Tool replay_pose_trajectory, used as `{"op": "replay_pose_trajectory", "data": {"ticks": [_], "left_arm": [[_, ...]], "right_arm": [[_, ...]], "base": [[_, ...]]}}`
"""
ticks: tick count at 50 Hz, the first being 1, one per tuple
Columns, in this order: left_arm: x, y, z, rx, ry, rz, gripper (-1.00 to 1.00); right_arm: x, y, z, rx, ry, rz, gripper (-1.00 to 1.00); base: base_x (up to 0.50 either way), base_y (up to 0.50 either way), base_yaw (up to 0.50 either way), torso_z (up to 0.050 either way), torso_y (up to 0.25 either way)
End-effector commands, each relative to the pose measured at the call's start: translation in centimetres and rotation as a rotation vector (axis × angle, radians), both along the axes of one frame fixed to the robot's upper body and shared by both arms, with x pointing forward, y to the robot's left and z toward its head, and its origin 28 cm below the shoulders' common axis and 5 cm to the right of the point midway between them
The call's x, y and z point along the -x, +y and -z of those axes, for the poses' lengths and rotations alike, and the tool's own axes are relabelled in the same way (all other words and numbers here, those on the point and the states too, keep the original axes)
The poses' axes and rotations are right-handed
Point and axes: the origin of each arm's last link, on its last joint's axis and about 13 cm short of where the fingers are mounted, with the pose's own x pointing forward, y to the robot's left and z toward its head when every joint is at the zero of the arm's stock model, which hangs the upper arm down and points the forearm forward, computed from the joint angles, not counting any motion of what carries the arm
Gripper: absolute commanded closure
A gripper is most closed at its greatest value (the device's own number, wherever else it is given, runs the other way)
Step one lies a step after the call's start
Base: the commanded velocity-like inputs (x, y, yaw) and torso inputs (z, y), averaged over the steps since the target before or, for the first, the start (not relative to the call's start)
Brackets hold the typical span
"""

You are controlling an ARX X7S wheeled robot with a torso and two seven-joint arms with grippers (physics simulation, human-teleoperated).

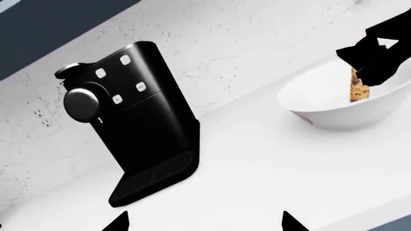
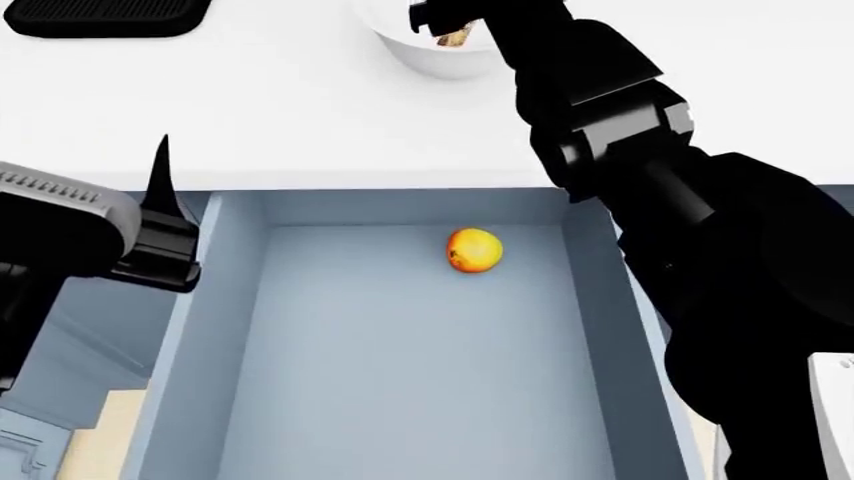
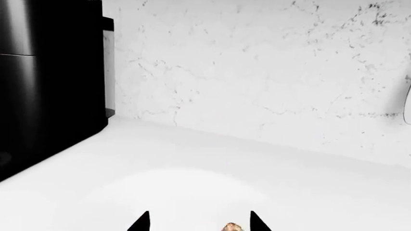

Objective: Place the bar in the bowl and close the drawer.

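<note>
Bowl (image 1: 347, 103): white, glossy, on white table (image 1: 257, 163), right of the coffee machine (image 1: 132, 120) in the head view, well apart from it. Partly covered by the right arm in that view.

Bar (image 1: 358, 87): tan, speckled, standing nearly upright inside the bowl, lower end down behind the near wall, upper end just under the right jaws. Only a small tan scrap of it (image 2: 454, 38) visible in the head view, at the bowl's rim under the gripper.

Right gripper (image 1: 369, 60): black, reaching over the bowl from above, jaws apart, bar let go. Two black fingertips (image 3: 140, 222) and a bit of bar between them at the edge of the right wrist view.

Left gripper (image 2: 163, 215): held over the drawer's left wall, apart from the bowl. One pointed finger showing in the head view; two tips set wide apart in the left wrist view, nothing between them.

Drawer (image 2: 400, 400): pulled open below the table's front edge, pale blue-grey walls and floor.

Fruit (image 2: 474, 250): round, yellow-orange, lying on the drawer floor near its back wall.

Coffee machine: black, silver knob and four pale buttons, standing against the marbled wall (image 1: 244, 33).
</note>
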Motion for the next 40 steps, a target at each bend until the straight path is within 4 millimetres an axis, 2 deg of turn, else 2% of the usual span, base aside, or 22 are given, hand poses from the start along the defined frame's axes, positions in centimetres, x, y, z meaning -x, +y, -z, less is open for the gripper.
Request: {"op": "replay_pose_trajectory", "data": {"ticks": [1, 24, 40], "left_arm": [[-0.08, -0.03, -0.18, 0.000, -0.005, -0.002, -1.00], [0.25, 0.04, -0.17, 0.006, -0.009, 0.002, -1.00], [0.03, -0.18, -0.21, 0.002, -0.012, 0.029, -1.00]], "right_arm": [[-0.02, -0.03, 0.17, 0.005, 0.010, 0.000, -1.00], [-0.10, -0.21, 0.36, 0.008, 0.001, 0.009, -1.00], [-0.09, -0.32, 0.07, 0.013, -0.005, 0.010, -1.00]], "base": [[0.00, 0.00, 0.00, 0.000, 0.000], [0.00, 0.00, 0.00, 0.000, 0.003], [0.00, 0.00, 0.00, 0.000, 0.242]]}}
